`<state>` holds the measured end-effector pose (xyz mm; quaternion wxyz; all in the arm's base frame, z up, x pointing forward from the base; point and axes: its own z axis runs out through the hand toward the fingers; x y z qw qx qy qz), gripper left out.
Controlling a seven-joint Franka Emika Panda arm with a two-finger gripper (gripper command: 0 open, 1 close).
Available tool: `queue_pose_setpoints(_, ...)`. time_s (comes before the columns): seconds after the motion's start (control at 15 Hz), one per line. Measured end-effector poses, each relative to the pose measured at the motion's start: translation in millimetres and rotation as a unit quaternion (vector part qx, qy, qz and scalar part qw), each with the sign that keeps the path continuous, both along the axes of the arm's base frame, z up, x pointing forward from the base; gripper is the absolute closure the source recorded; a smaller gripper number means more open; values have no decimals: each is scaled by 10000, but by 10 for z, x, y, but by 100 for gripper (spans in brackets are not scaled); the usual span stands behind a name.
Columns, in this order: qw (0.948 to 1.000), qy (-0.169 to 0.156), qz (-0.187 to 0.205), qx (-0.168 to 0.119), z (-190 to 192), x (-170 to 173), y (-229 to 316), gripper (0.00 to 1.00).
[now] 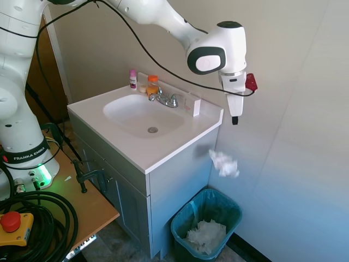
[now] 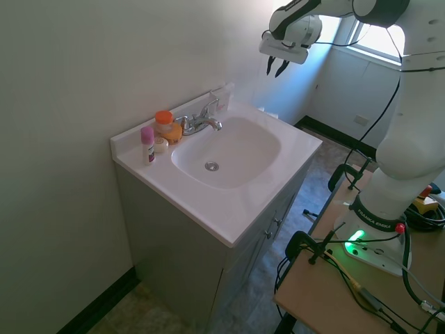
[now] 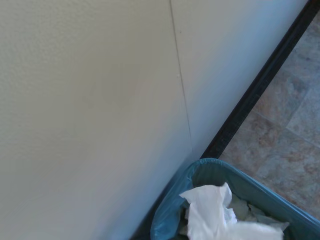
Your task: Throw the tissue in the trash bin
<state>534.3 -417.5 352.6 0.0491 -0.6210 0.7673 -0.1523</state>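
Tissue: white, crumpled, ragged-edged paper tissue point(image 1: 224, 163) hangs in mid-air beside the vanity, free of the claw, above the trash bin.
Bin: small rectangular teal-green plastic trash bin point(image 1: 232, 206) with bluish liner stands on the floor by the wall, a larger white paper wad point(image 1: 205, 235) inside.
Claw: black-tipped claw point(image 2: 277, 67) hangs high over the bin, fingers apart and empty.
Your move: hold the arm steady above the bin; you likely need nothing more than a clean retreat upward.
Hidden: the second exterior view shows neither bin nor tissue; whether the drop lines up with the opening you cannot confirm.
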Motion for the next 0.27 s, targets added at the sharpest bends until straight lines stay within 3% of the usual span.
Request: queue_pose_setpoints(0.27, 9996, -190, 188, -61, 368, -82, 79, 0)
